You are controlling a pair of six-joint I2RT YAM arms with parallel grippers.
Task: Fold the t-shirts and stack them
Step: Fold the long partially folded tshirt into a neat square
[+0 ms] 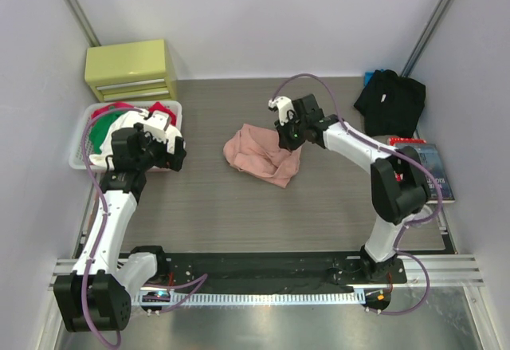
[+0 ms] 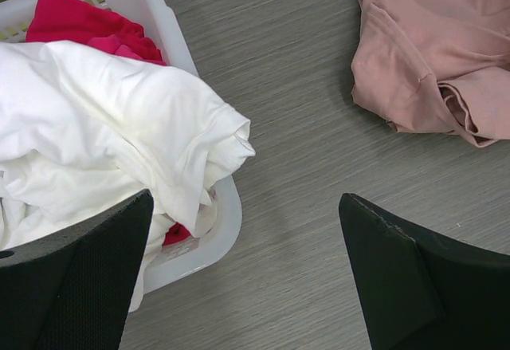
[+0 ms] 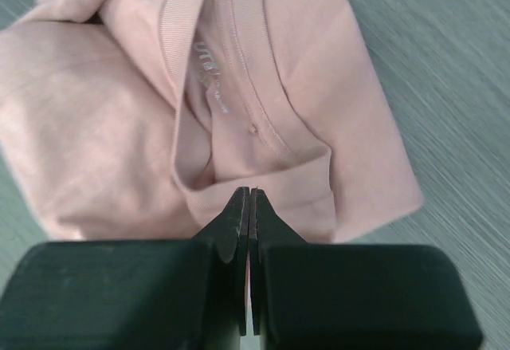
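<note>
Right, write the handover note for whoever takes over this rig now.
The left gripper is wide open and empty, hanging between the basket and the pink t-shirt.
The right gripper is shut at the pink t-shirt's edge; whether cloth is pinched cannot be told.
The pink t-shirt lies crumpled mid-table, the black t-shirt bunched at the far right.
Done: nothing folded or stacked.
Left: fold the t-shirts, then stack.

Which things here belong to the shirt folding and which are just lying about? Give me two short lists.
For the job:
- pink t-shirt, crumpled mid-table
- black t-shirt, bunched at the far right corner
- white basket heaped with clothes, far left

Lying about:
- yellow drawer box behind the basket
- book at the right edge
</note>
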